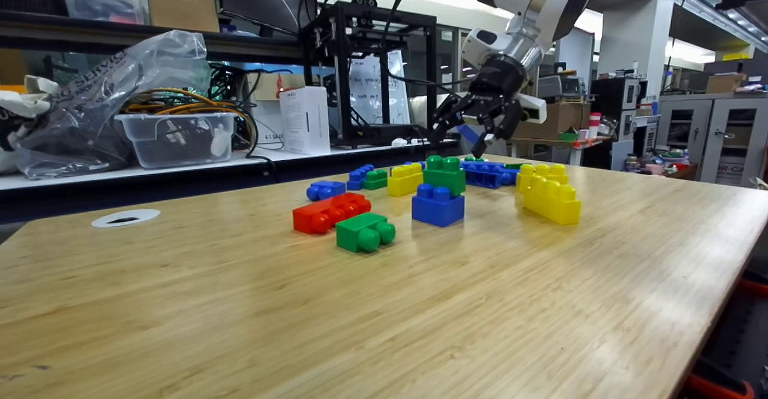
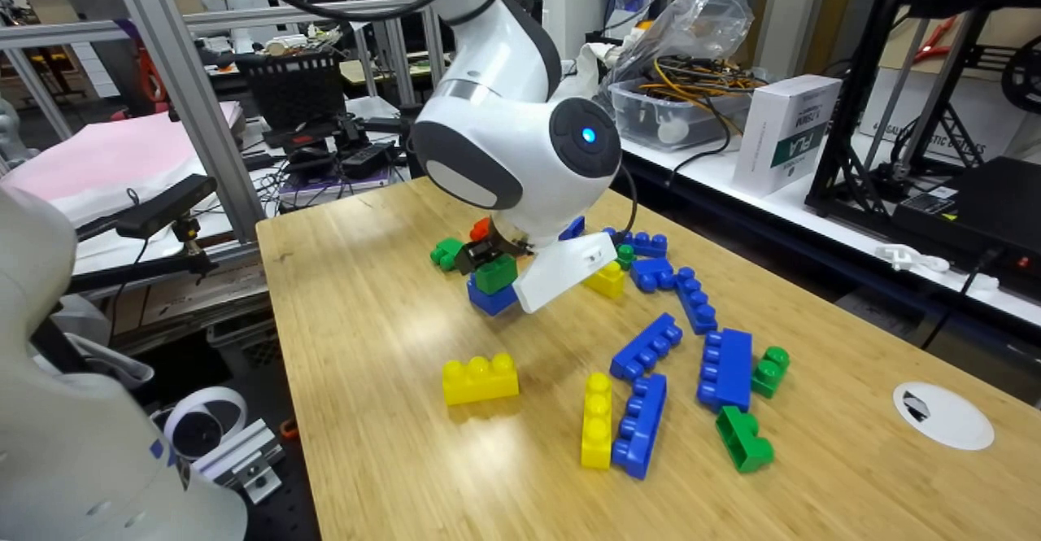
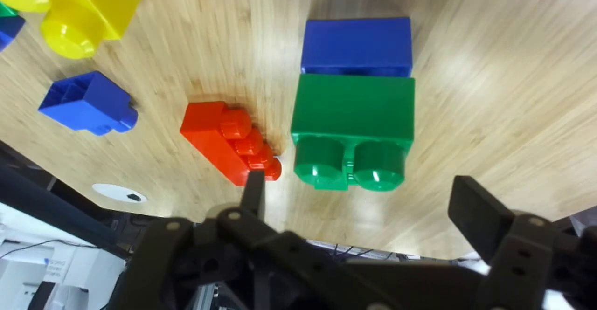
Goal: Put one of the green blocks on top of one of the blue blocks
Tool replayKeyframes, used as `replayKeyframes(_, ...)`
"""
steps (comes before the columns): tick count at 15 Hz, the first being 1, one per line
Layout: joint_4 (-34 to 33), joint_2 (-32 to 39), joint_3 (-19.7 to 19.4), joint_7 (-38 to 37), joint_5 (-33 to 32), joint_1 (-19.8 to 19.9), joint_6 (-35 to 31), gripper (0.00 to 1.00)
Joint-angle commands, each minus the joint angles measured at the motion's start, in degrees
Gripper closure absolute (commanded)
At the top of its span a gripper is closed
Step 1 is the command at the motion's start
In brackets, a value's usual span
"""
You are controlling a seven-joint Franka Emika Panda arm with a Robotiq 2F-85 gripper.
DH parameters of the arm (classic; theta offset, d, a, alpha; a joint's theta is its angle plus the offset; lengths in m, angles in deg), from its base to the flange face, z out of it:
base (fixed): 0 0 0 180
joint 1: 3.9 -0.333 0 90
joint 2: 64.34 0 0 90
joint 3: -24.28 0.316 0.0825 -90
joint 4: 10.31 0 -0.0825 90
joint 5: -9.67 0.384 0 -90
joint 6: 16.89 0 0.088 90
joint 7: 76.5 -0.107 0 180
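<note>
In an exterior view, the green block rests upright on top of the blue block, set back so that two blue studs show bare in front of it. Your gripper hangs above the blue block, slightly to its right as seen here, jaws spread wide and holding nothing. Left of the blue block lies a red block; also left, but nearer the camera, a second green block lies on its side.

In an exterior view, your white arm bends down above the blue block. The gripper is partly hidden here, so you cannot judge its jaws. A yellow block sits well apart, on the camera's side of the blue block.

In the wrist view, the fingers stand far apart, touching neither the green block nor the blue block. The stack looks made, though you cannot tell whether the studs are pressed home.

The green block is probably light, stiff, hard plastic: unlikely to break, but smooth enough to slip from a shallow hold. Should it need reseating, take it by the two end walls facing your fingers, below its studs; a knock could shift it off the blue block.
</note>
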Motion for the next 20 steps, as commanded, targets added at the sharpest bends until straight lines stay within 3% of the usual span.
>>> replayKeyframes(1,3.7,-4.4,-1.6,-2.0,-0.9,-4.3,-7.5,0.00)
replayKeyframes(7,4.7,-9.2,-0.9,-20.7,-7.2,-8.2,-17.2,0.00)
replayKeyframes(15,3.1,-16.0,-1.1,-53.6,-30.9,-10.9,-14.8,0.00)
replayKeyframes(16,2.7,-16.5,-1.1,-57.5,-33.5,-11.5,-14.5,0.25)
replayKeyframes(17,2.2,-16.8,-1.1,-61.1,-36.3,-11.9,-14.1,0.26)
replayKeyframes(20,0.5,-16.4,-1.2,-70.6,-41.6,-13.7,-12.8,0.48)
